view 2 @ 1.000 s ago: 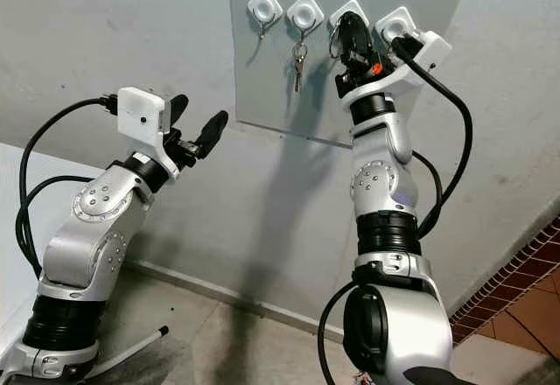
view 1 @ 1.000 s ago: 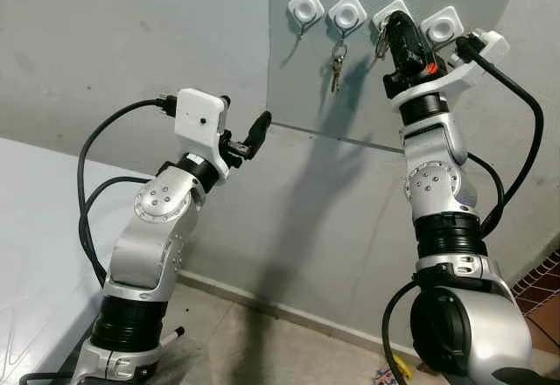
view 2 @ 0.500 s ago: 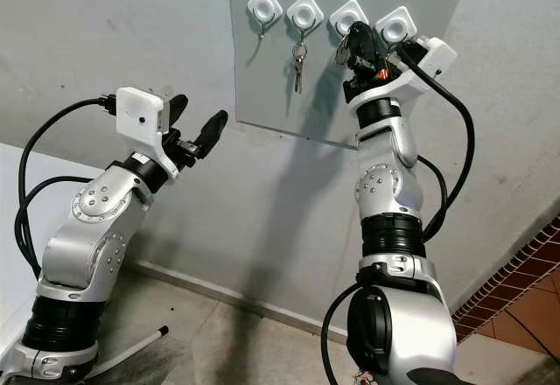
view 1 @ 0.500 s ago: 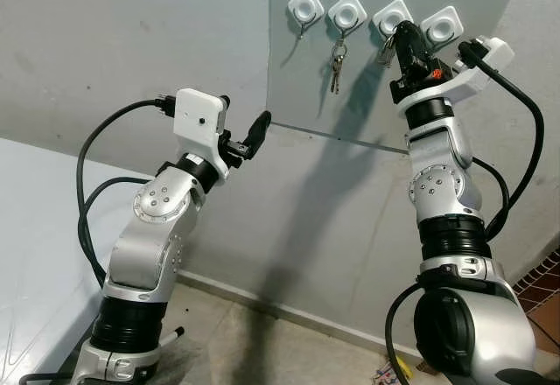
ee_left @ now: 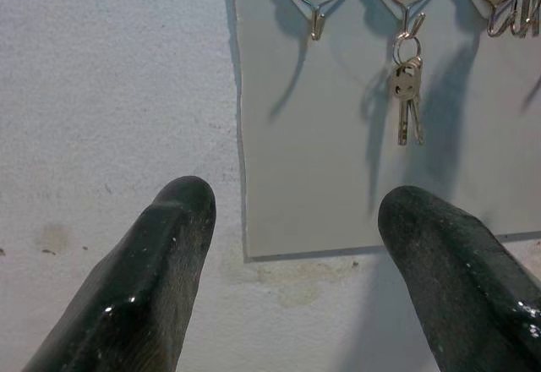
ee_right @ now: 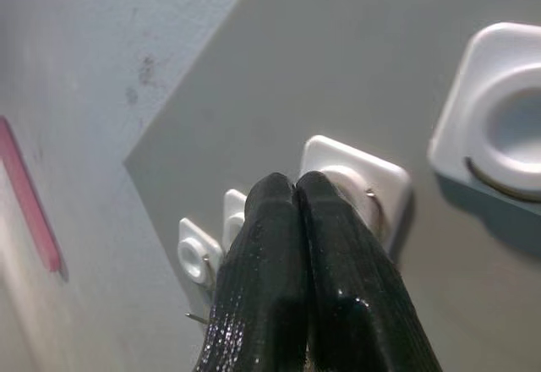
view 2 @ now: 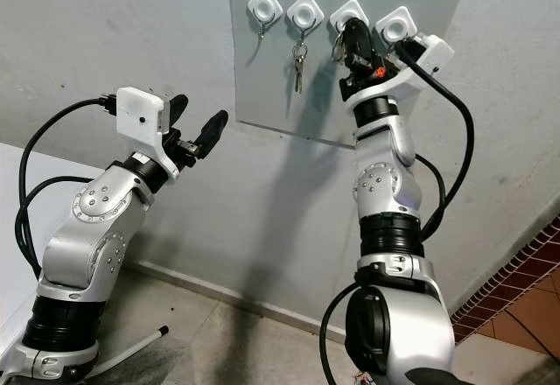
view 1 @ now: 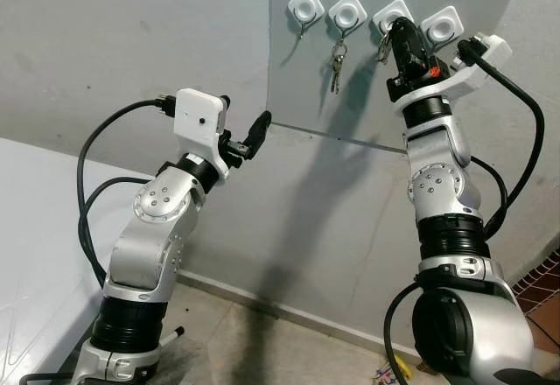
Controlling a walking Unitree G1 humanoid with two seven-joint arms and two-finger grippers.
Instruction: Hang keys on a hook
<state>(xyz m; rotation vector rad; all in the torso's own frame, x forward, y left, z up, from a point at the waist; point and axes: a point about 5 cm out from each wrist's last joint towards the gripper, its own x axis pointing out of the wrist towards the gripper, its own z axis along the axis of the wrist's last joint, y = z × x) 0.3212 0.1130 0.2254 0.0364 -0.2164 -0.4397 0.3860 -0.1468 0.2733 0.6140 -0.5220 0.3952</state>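
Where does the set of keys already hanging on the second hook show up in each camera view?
Left eye view: hanging keys at top centre, under the second white hook from the left.
Right eye view: top centre, left of the right tool.
Left wrist view: upper right, beyond the left tool.
Right wrist view: cannot make them out.
Shared landmark: the grey board carrying the hooks.

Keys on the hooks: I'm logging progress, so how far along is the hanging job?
Done: one set of keys hangs from the second hook. In hand: the right gripper, fingers pressed together, is at the third hook with a key ring beside it; whether the ring is seated is unclear. The left gripper hovers open by the panel's lower corner. Left: letting go and withdrawing.
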